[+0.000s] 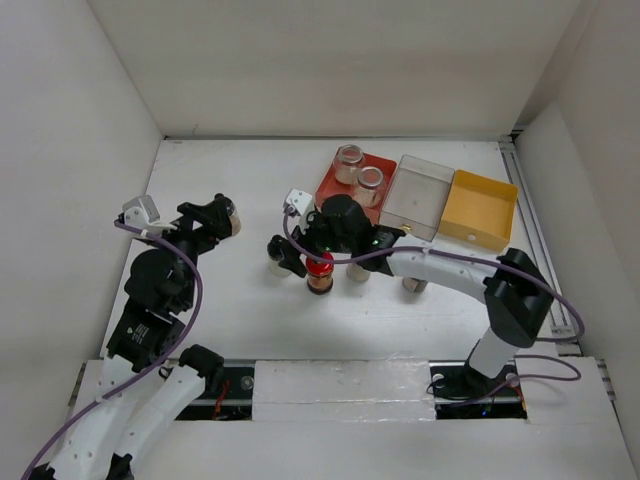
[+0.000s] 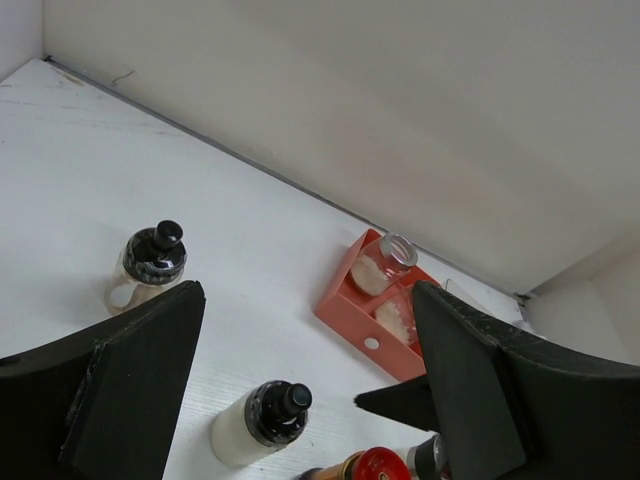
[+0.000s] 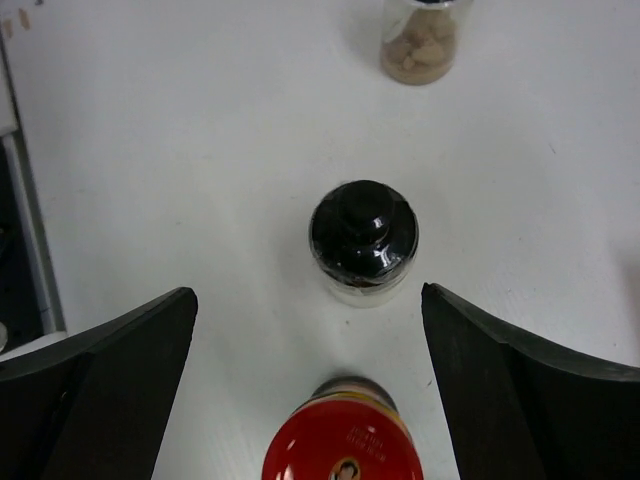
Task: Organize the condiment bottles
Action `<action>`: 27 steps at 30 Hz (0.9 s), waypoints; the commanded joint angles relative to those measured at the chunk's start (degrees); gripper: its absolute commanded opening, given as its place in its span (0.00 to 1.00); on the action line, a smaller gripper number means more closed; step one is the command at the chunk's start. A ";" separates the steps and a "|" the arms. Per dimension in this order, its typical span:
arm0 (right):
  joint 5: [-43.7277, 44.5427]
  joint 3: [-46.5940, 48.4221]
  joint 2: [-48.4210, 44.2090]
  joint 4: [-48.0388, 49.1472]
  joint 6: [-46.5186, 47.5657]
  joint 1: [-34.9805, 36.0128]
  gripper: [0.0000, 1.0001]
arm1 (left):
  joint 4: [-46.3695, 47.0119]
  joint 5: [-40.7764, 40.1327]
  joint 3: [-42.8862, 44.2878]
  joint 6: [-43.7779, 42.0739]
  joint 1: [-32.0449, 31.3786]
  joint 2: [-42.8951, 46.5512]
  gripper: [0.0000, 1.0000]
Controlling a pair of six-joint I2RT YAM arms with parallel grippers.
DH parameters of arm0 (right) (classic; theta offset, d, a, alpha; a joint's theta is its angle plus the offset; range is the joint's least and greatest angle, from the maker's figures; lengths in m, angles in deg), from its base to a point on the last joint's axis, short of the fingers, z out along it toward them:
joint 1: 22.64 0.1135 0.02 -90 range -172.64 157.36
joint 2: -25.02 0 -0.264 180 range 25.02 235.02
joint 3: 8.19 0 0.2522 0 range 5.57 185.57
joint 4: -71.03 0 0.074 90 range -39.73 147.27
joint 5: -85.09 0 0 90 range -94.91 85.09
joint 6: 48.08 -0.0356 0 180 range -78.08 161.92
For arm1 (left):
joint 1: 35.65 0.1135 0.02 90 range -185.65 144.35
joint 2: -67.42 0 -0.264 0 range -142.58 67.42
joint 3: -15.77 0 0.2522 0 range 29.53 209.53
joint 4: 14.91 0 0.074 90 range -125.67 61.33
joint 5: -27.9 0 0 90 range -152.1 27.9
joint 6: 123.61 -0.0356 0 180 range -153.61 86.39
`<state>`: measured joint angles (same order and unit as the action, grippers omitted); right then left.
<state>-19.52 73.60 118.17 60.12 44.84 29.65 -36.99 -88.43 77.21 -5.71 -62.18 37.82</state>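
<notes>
My right gripper (image 1: 300,260) (image 3: 308,290) is open over the table's middle. The dark bottle with the red lid (image 1: 320,268) (image 3: 345,445) stands between its jaws, untouched. A black-capped bottle with pale contents (image 1: 278,262) (image 3: 363,240) stands just beyond the fingertips. My left gripper (image 1: 220,215) (image 2: 305,295) is open and empty, raised at the left. Beside it stands a black-capped jar with tan contents (image 1: 232,220) (image 2: 155,265) (image 3: 420,40). Two clear jars (image 1: 348,160) (image 1: 371,182) (image 2: 385,262) sit in the red tray (image 1: 330,185) (image 2: 350,315). Two more bottles (image 1: 358,270) (image 1: 413,285) are partly hidden under the right arm.
A clear tray (image 1: 418,195) and a yellow tray (image 1: 480,210) stand in a row to the right of the red tray, at the back right. White walls close in the table on three sides. The right arm reaches across the middle.
</notes>
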 commanded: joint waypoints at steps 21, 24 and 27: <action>2.57 19.86 20.94 -5.05 0.69 0.09 0.71 | 2.69 0.57 0.22 -0.83 0.16 1.74 0.82; 2.57 19.86 19.80 -5.05 0.08 0.09 0.50 | 2.69 0.57 0.22 -0.83 0.16 1.74 0.82; 2.04 19.86 15.60 -3.22 -0.71 -0.61 0.45 | 2.69 0.57 0.22 -0.83 0.16 1.74 0.82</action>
<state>-16.92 90.89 139.30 53.76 45.16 29.58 -36.97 -88.06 77.21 -5.71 -62.18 39.15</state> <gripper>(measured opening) 0.663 0.818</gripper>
